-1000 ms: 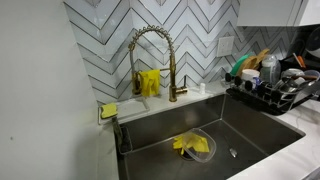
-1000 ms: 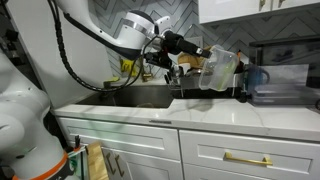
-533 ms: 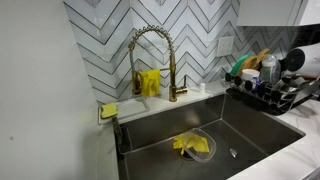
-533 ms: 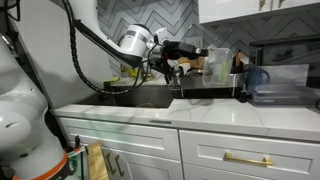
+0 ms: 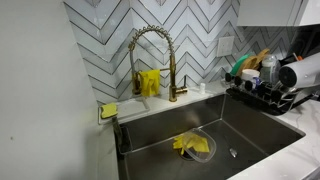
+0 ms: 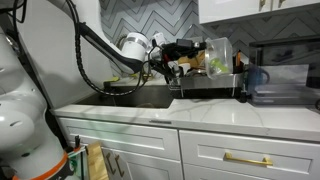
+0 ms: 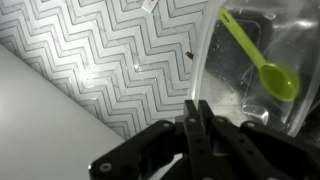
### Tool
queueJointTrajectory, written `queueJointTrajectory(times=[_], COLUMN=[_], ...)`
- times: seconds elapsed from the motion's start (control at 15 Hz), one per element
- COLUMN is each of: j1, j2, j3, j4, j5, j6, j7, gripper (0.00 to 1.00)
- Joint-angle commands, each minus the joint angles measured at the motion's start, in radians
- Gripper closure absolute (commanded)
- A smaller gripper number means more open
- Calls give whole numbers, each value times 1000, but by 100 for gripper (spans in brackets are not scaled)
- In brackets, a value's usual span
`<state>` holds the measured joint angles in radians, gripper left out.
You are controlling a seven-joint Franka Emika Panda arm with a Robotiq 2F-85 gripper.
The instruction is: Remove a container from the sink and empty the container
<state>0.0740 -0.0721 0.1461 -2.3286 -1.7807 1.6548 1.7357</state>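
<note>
clamped shut with the fingers (image 7: 197, 125) on the thin wall of the clear, see-through rectangular plastic container (image 7: 240, 95), pads all but meeting across it. in the wrist view, rising toward 1 o'clock from the grip, tipped so the open mouth shows. inside, a lime-green plastic spoon (image 7: 250, 46), bowl end toward 4 o'clock. behind, at 10 o'clock, white-and-grey chevron tile wall (image 7: 100, 60).

in an exterior view, held in the air at 3 o'clock of the fingers (image 6: 196, 50), tilted, out of the sink and seen above the black wire dish rack (image 6: 205, 86), not touching it. at 9 o'clock of the grip, white robot arm (image 6: 135, 45) arching over the white marble worktop (image 6: 150, 112).

in an exterior view, only the arm's white end (image 5: 300, 70) at 3 o'clock, above the dish rack (image 5: 262, 97); container not made out there. at 6 o'clock, deep grey stainless steel sink (image 5: 160, 135) with a soft yellow cloth (image 5: 188, 145) lying by the drain. at 11 o'clock of the cloth, curved gold spring faucet (image 5: 150, 55) with another yellow cloth hanging on it.
</note>
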Motion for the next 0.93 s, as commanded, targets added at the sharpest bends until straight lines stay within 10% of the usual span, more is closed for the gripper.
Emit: queueJointTrajectory(times=[0.0,0.4,0.87], j1=[23,25,7], j2=[9,25,-56], j3=[-8,-14,-56], j4=[-32,-24,40], j5=[-64,-38,277], j6=[-60,-72,-21], j7=[38,41,-37], gripper=[98,98,98])
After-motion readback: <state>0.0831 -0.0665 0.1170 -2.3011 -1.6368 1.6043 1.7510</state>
